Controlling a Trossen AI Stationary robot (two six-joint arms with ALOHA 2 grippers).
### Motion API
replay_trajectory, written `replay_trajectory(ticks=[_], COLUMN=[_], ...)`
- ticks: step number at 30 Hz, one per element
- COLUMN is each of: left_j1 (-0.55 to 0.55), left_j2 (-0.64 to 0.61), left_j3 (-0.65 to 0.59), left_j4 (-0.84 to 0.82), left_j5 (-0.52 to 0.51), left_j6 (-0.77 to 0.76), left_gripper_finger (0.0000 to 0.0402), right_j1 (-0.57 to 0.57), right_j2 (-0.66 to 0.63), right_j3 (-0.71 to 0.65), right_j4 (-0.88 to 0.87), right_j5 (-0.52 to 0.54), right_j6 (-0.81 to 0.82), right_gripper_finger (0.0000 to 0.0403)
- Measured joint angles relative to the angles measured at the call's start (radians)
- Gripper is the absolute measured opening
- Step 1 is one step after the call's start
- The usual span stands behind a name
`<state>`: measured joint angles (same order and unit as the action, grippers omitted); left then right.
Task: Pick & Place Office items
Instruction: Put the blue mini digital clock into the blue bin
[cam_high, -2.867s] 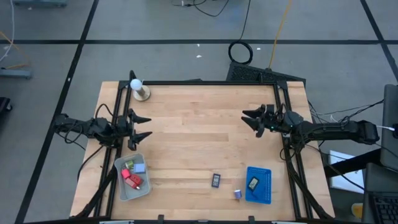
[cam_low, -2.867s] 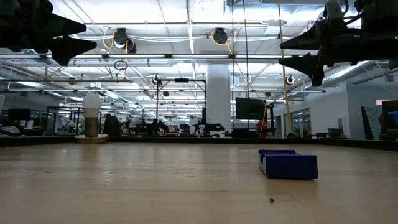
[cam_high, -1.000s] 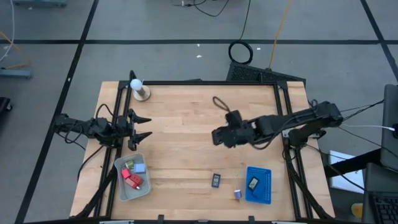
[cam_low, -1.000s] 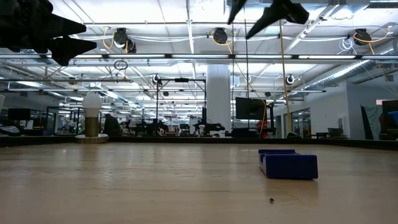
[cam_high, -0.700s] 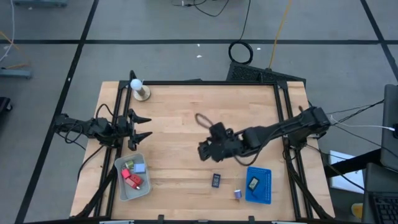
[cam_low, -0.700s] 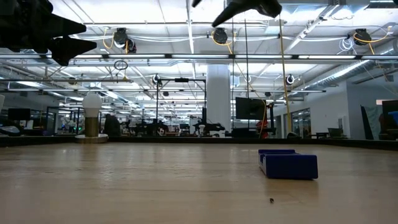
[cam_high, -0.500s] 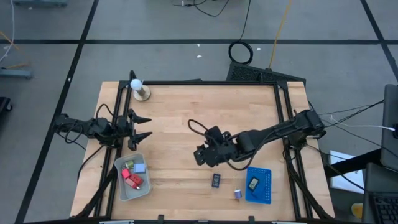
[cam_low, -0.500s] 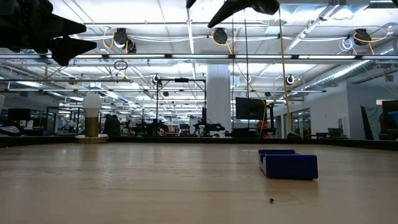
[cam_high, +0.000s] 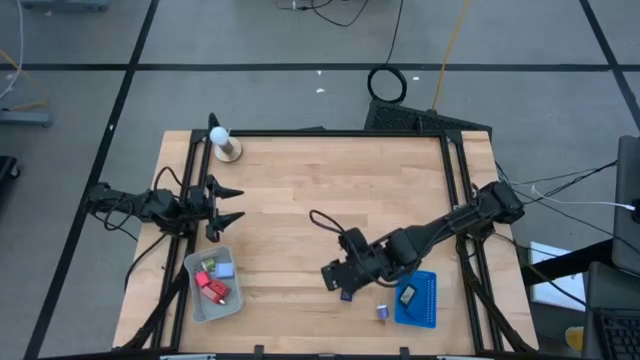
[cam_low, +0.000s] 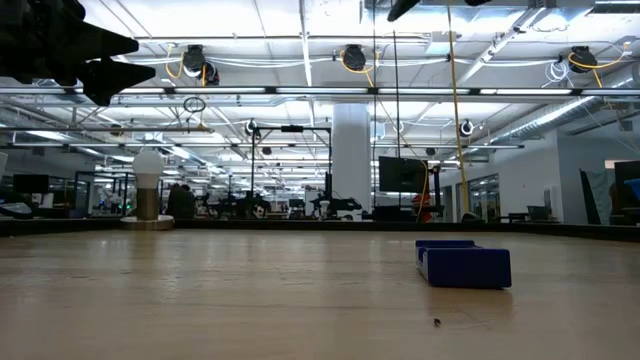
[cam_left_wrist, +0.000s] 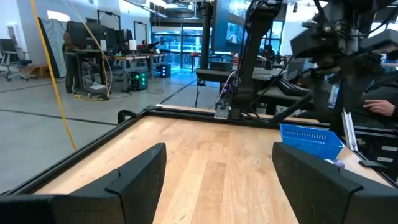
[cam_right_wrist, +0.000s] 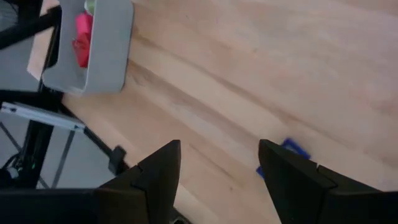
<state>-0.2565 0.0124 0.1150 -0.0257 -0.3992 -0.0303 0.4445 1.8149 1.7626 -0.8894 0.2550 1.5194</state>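
Right end effector (cam_high: 333, 277): hovering over the near middle of the table (cam_high: 330, 190), fingers spread and gripping nothing – the right wrist view is showing bare wood between them.
Left end effector (cam_high: 228, 207): waiting at the left edge of the table, fingers spread, empty.
Black rectangle (cam_high: 346, 294): lying flat on the table just beside the right end effector, partly hidden under it.
Purple bit (cam_high: 382, 312): sitting on the table just beside the blue tray (cam_high: 428, 303).
Second black rectangle (cam_high: 407, 295): resting inside the blue tray.
Red and light-blue blocks (cam_high: 214, 283): lying together in the grey tray (cam_high: 193, 301).
Handling, judged: the black rectangle is looking small, rigid and light – likely smooth-faced, so it may be skidding under a glancing touch.
Grip point, judged: across its two long edges, fingers coming straight down.
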Motion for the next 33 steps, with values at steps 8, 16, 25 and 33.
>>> replay_trajectory(ticks=[8,16,25,33], left_j1=[0.0,0.0,0.0,0.0], left_j2=[0.0,0.0,0.0,0.0], left_j3=[0.0,0.0,0.0,0.0], left_j4=[0.0,0.0,0.0,0.0], left_j5=[0.0,0.0,0.0,0.0], left_j6=[0.0,0.0,0.0,0.0], left_gripper_finger=[0.0294,0.0294,0.0294,0.0294], right_j1=[0.032,0.017,0.023,0.035], right_j2=[0.0,0.0,-0.001,0.0], right_j3=[-0.093,-0.249,-0.409,-0.529], right_j4=[0.046,0.413,0.408,0.631], right_j5=[-0.183,-0.355,-0.078,0.122], right_j6=[0.047,-0.087,0.478,0.531], right_gripper_finger=[0.0216,0.0209,0.0208,0.0208])
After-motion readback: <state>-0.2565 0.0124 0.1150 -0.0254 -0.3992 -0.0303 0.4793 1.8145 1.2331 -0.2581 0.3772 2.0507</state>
